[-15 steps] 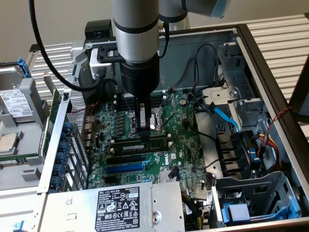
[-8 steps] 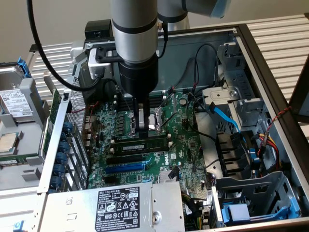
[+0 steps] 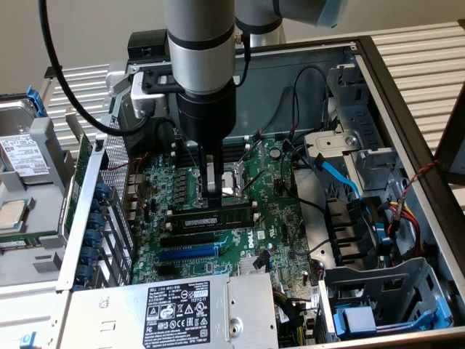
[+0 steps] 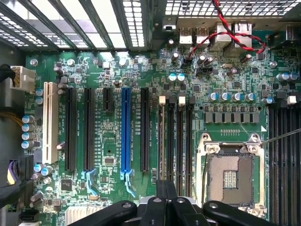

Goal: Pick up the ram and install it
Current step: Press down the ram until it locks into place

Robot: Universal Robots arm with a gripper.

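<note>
We pinch the ram [image 3: 212, 217] edgewise in our closed gripper [image 3: 212, 195], while it stands in a memory slot.

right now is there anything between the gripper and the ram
Nothing visible. In the exterior view the gripper, shut, has its fingertips right at the top edge of the ram, which stands on edge among the black memory slots just below the CPU socket.

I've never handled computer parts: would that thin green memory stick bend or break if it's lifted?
The ram is a thin, flat board, so probably stiff and light. Its chips look fragile, so rough squeezing might damage it. Standing on edge by the tool, it could tip.
</note>
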